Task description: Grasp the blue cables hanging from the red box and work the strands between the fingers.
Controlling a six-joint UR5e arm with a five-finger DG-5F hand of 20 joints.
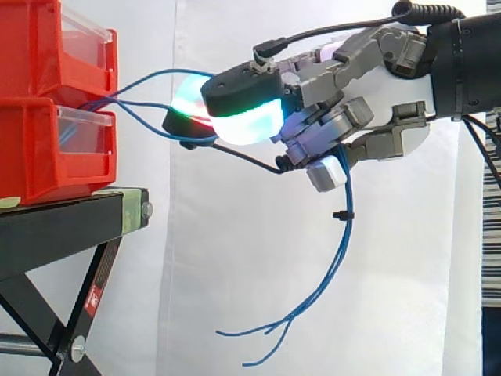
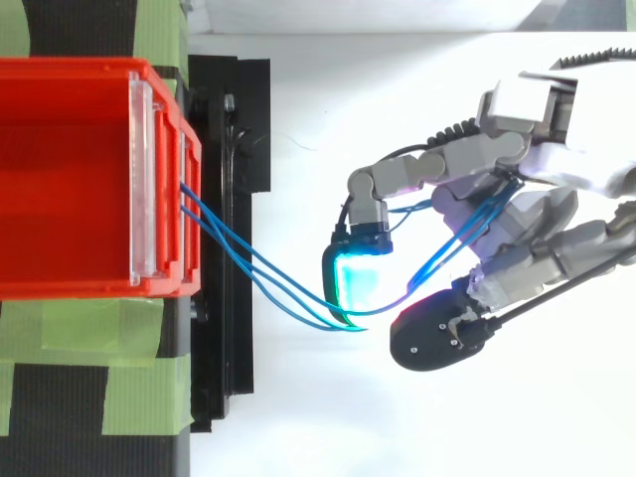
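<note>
My hand (image 1: 387,90) was grey-jointed with a white palm; ahead of the palm, thick black-backed fingertips (image 1: 249,125) glowed cyan and green; behind it, a black wrist.

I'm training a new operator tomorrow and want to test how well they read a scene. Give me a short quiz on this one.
1. How many red bins are stacked on the black stand in the side view?
2. True or false: the hand is shut on the blue cables.
3. The cables' free ends: A) lie inside a bin; B) hang below the hand; C) rest on the stand.

Key: 1 two; 2 true; 3 B.
</note>
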